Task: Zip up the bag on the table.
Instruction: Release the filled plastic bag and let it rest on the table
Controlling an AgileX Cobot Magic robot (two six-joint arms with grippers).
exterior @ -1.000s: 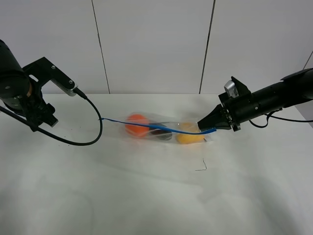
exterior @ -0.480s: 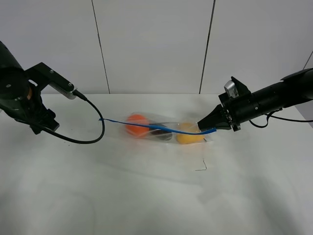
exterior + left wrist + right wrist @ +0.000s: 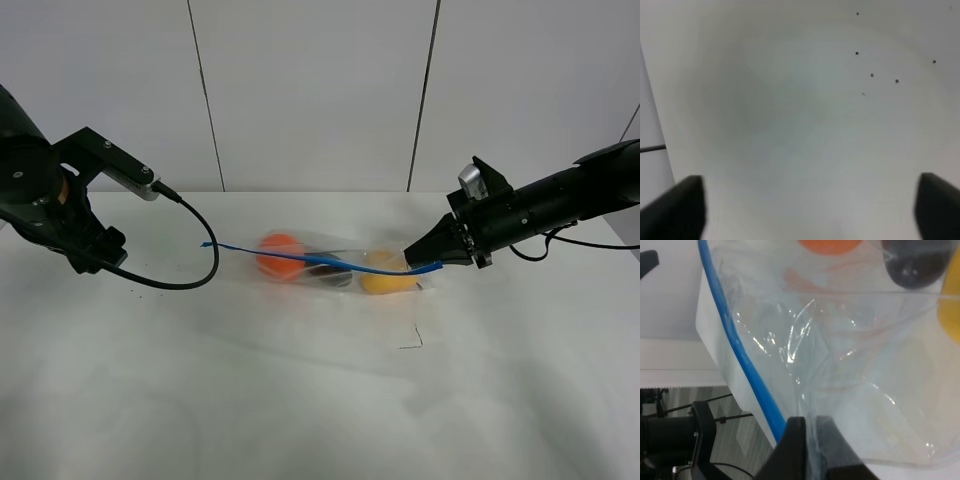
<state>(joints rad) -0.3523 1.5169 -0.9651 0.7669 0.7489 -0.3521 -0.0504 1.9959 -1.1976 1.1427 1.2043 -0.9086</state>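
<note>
The clear bag lies on the white table, holding orange, dark purple and yellow produce. Its blue zipper strip runs from a free left end to the right end. There my right gripper is shut on the bag's edge; the right wrist view shows the fingers pinching the plastic beside the strip. My left gripper is far off to the left, away from the bag. In the left wrist view it is open over bare table.
The left arm's black cable loops over the table close to the strip's free end. A small dark mark lies in front of the bag. A grey panelled wall stands behind the table.
The left arm has turned and shifted a little to the right and down, its cable loop moving with it. Bag and right gripper have stayed put.
</note>
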